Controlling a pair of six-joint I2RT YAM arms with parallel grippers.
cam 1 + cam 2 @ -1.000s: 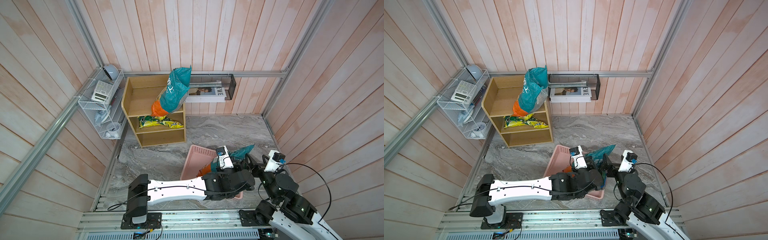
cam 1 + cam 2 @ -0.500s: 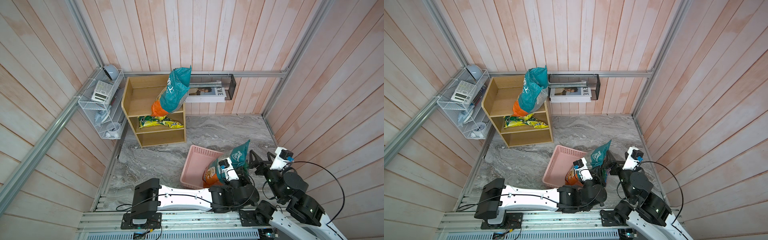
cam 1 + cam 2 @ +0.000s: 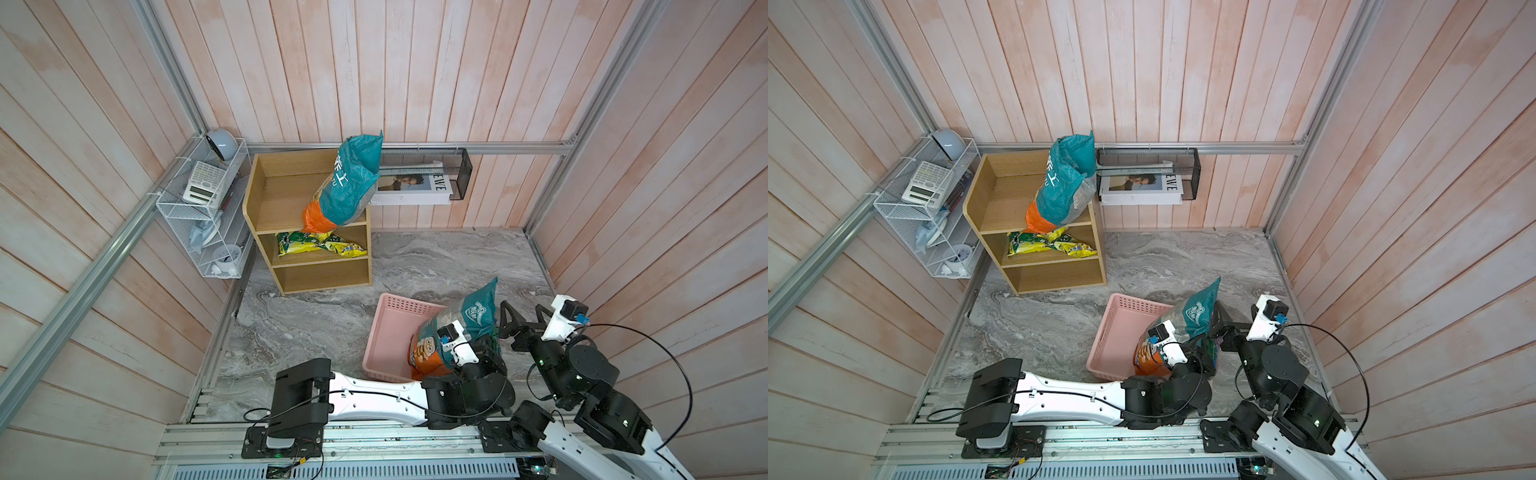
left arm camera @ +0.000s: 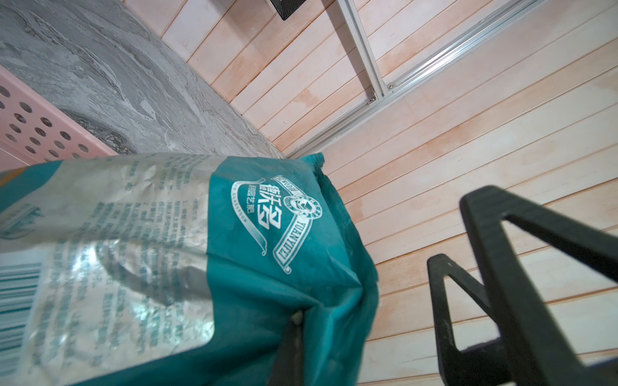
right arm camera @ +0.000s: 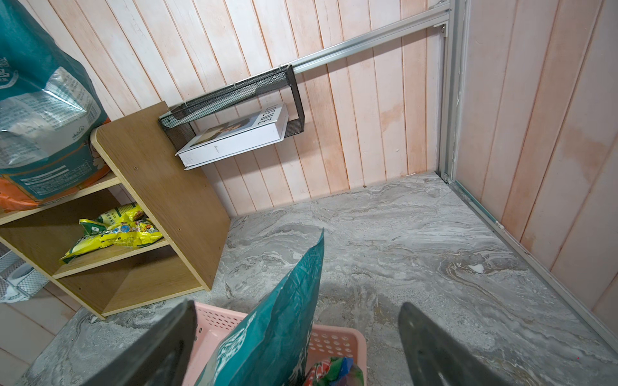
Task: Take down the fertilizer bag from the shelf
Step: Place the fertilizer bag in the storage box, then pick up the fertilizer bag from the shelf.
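One teal bag point(image 3: 351, 183) on shelf point(image 3: 284, 203), left jaws pinching fertilizer bag point(image 3: 478, 309) over pink basket point(image 3: 388, 332), right jaws spread.

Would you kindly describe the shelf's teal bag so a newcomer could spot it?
Find the oak shelf at the back wall. On its top tier stands an orange-based teal bag, above the yellow packet; the other teal bag is at the pink basket.

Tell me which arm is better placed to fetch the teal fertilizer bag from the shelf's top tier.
Probably the right: the right hand is open and empty; the left hand is shut on another teal fertilizer bag at the pink basket.
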